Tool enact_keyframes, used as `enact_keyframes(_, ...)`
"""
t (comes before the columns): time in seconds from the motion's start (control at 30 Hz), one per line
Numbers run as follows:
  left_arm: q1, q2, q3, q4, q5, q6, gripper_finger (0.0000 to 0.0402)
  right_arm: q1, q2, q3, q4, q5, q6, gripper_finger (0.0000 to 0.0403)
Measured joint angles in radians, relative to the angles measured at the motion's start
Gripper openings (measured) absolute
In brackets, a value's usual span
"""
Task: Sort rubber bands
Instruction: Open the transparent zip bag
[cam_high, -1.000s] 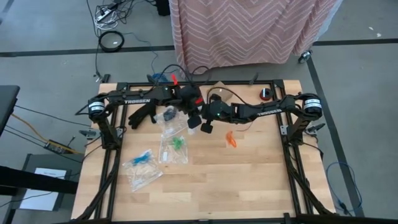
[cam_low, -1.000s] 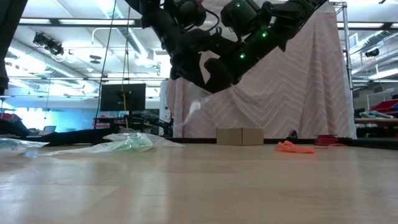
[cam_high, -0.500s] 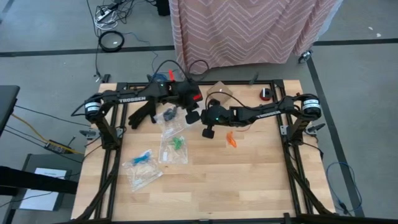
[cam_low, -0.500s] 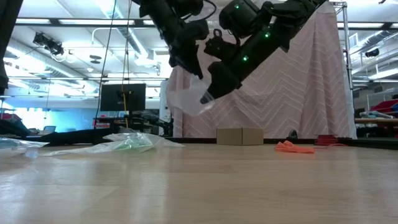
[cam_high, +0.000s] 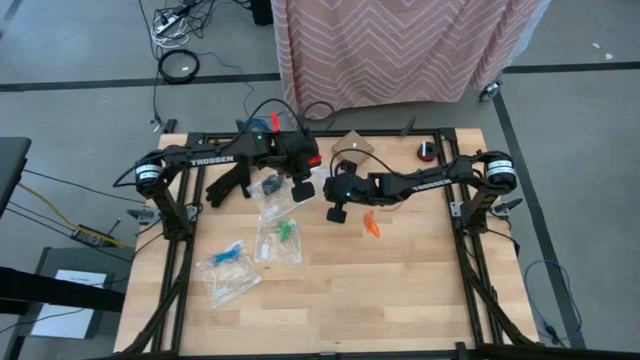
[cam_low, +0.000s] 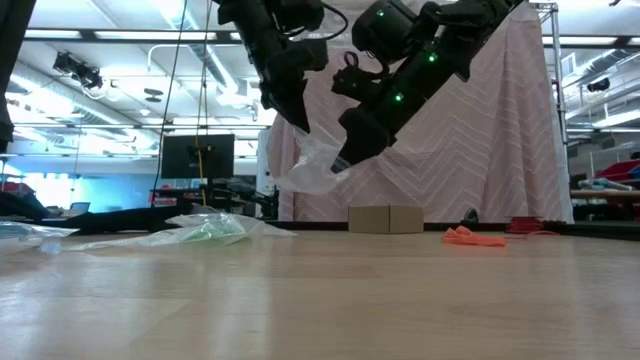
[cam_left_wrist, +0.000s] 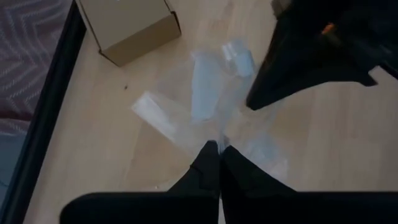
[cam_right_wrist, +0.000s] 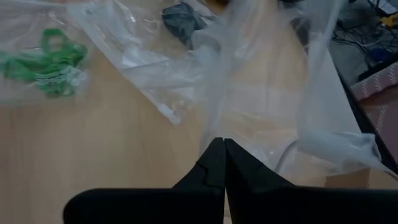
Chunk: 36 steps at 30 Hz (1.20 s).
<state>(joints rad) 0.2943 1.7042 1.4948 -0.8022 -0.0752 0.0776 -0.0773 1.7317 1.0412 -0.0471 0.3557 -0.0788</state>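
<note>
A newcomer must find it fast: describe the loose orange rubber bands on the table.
Start at the right gripper, shut above the middle of the wooden table. Just to its right lie the orange rubber bands, a small tangle on bare wood. Unlike the green rubber bands and blue rubber bands, they are in no bag.
</note>
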Motion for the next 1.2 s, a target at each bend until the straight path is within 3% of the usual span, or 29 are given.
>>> enact_keyframes(0.43, -0.002, 0.003, -0.001, 0.088, -0.071, -0.023, 0.0001, 0.017, 0.0, -0.002, -0.018, 0.008, 0.0, 0.0)
enact_keyframes(0.93, -0.002, 0.009, -0.001, 0.072, -0.117, -0.003, 0.0001, 0.019, -0.006, -0.003, 0.0, 0.019, -0.035, 0.0)
enact_keyframes(1.2, 0.003, 0.02, -0.031, 0.067, -0.158, 0.025, 0.0001, 0.053, -0.018, -0.005, 0.029, 0.098, -0.126, 0.0)
